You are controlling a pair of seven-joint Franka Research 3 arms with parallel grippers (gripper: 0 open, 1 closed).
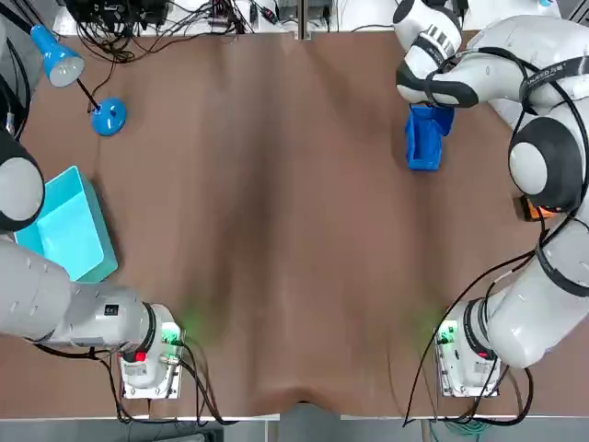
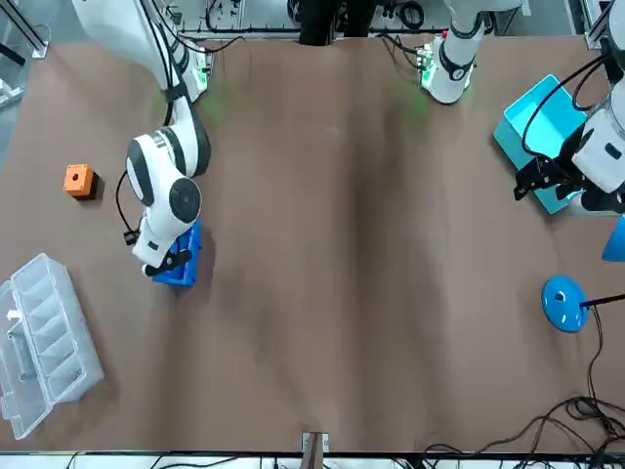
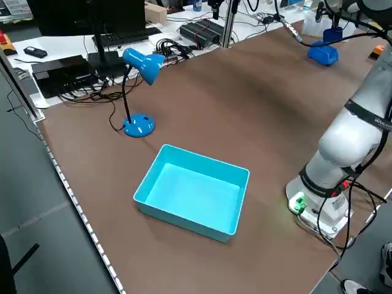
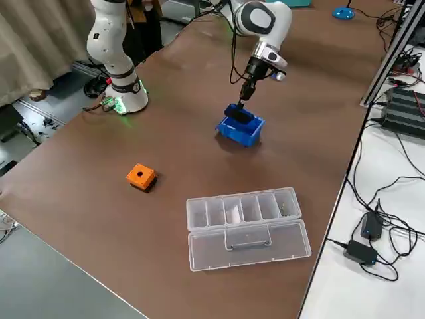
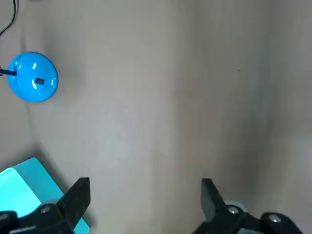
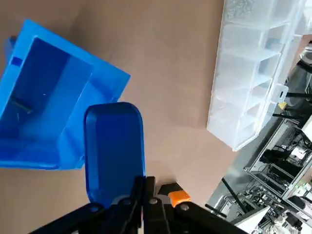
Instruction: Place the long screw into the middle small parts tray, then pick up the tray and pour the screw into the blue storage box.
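Two arms are seen at one brown table (image 1: 276, 239). On it are counted one blue storage box (image 6: 44, 92), one small blue tray (image 6: 114, 146), one long screw (image 6: 20, 105), one clear compartment case (image 4: 246, 222), one orange cube (image 4: 141, 176), one cyan bin (image 3: 193, 190) and one blue desk lamp (image 3: 138, 67).

The right gripper (image 6: 145, 187) is found at the far right of the table, above the storage box. Its fingers are pressed together on the rim of the small tray, which is held over one corner of the box; whether tray and box touch cannot be told. The tray's inside is seen bare, and the screw is lying on the floor of the storage box.

The left gripper (image 5: 145, 184) is parked over bare table beside the cyan bin, its fingers spread wide with nothing between them.
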